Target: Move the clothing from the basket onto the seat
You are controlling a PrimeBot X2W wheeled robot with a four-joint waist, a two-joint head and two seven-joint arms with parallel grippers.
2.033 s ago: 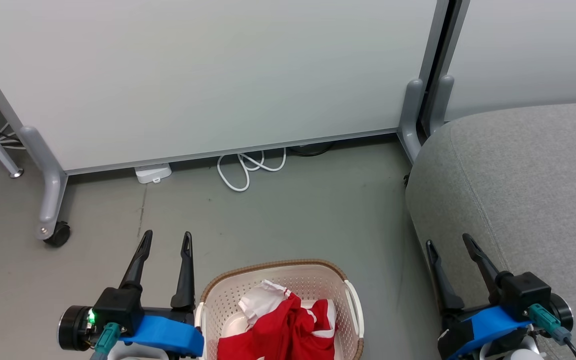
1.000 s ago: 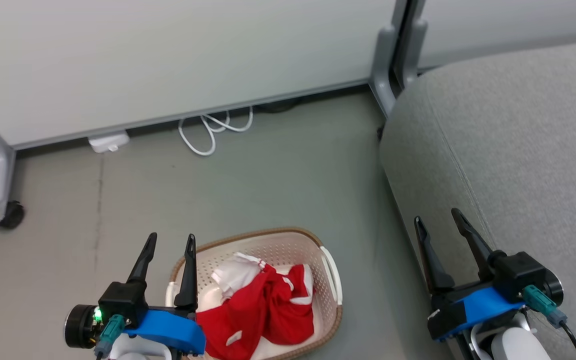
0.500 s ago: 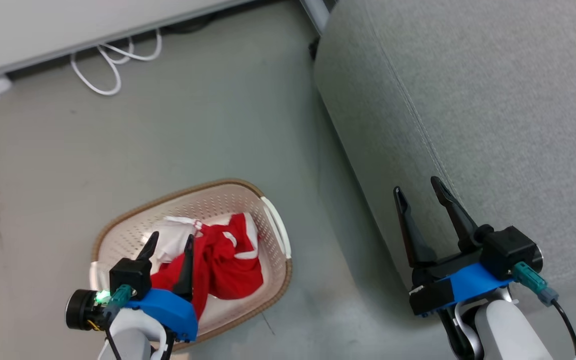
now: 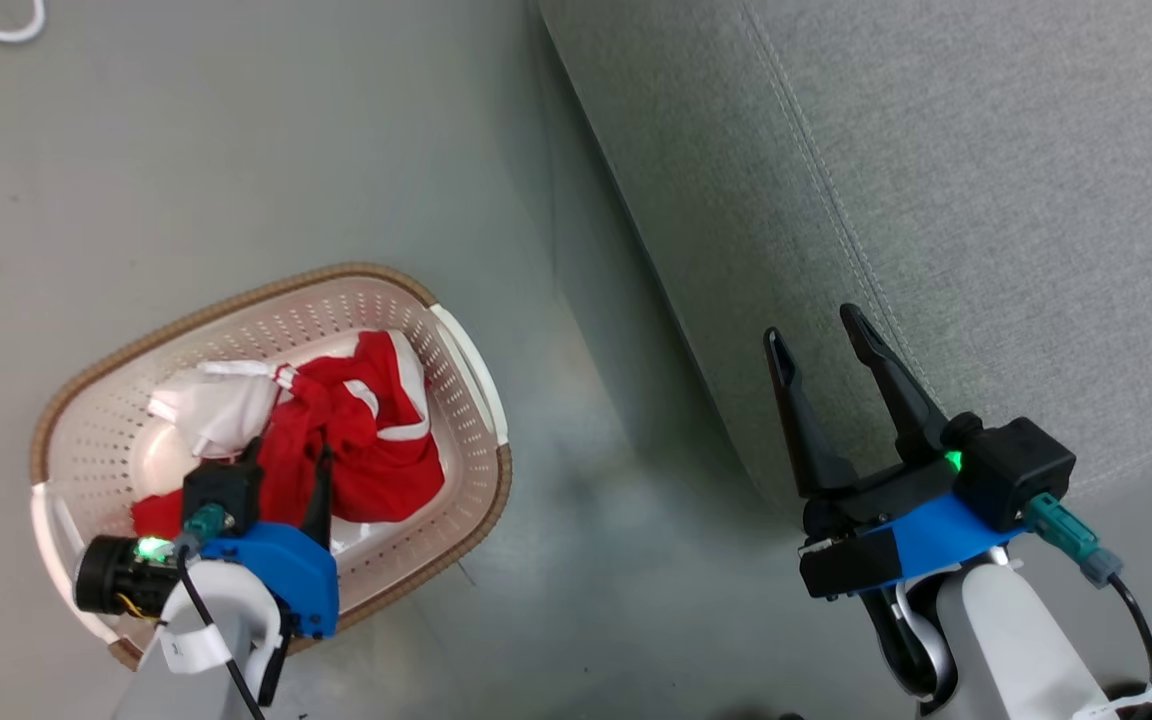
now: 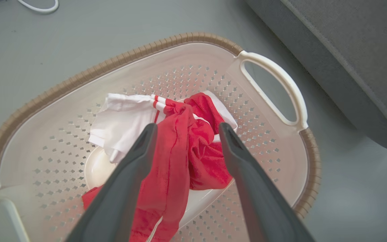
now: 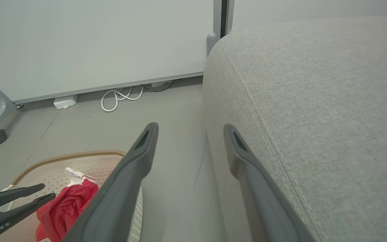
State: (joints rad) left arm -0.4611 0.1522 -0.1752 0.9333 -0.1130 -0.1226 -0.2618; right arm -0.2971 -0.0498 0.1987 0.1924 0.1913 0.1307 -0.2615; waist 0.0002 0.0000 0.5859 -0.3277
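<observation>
Clothing (image 4: 376,460) in basket (image 4: 96,425) on floor (image 4: 236,150); seat (image 4: 986,200) right of basket, apart.

Crumpled red-and-white clothing (image 4: 366,450) fills the cream basket (image 4: 476,440) beside the grey seat (image 4: 936,180).

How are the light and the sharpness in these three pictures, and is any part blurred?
Head view: even soft light, a dim shadow on the floor beside the seat. Left wrist view: basket sharp, the near jaws soft. Right wrist view: near jaws soft too, the seat crisp.
</observation>
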